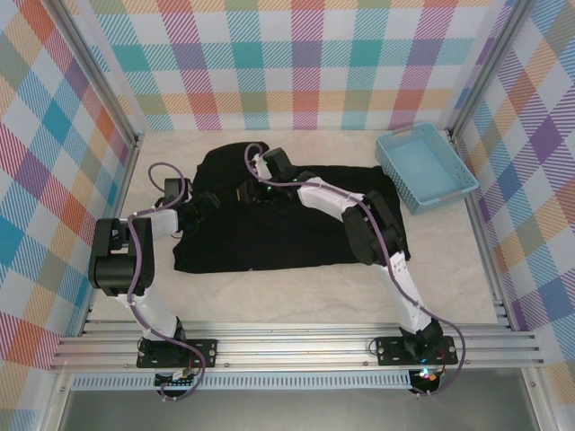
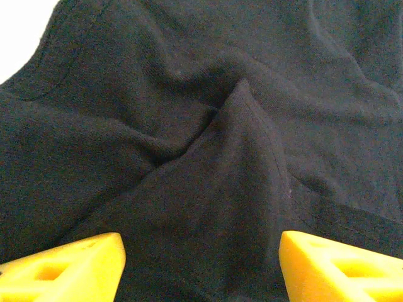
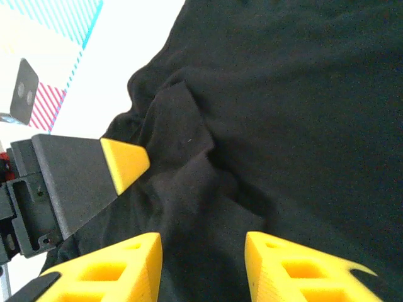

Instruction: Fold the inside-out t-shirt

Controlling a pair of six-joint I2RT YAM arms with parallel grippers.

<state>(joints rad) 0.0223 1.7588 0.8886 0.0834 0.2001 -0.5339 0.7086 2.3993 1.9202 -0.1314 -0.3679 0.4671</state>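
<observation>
Where black folds of the t-shirt blur together, left tool and right tool gape.

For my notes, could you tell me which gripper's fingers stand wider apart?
The left gripper: its fingers stand wide over the t-shirt, whereas the right gripper's are nearer together.

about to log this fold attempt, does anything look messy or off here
Yes. The t-shirt is not lying flat: its far left part is bunched into a hump, and a peaked ridge of cloth stands up ahead of the left gripper's open fingers. Nothing looks torn or spilled.
</observation>
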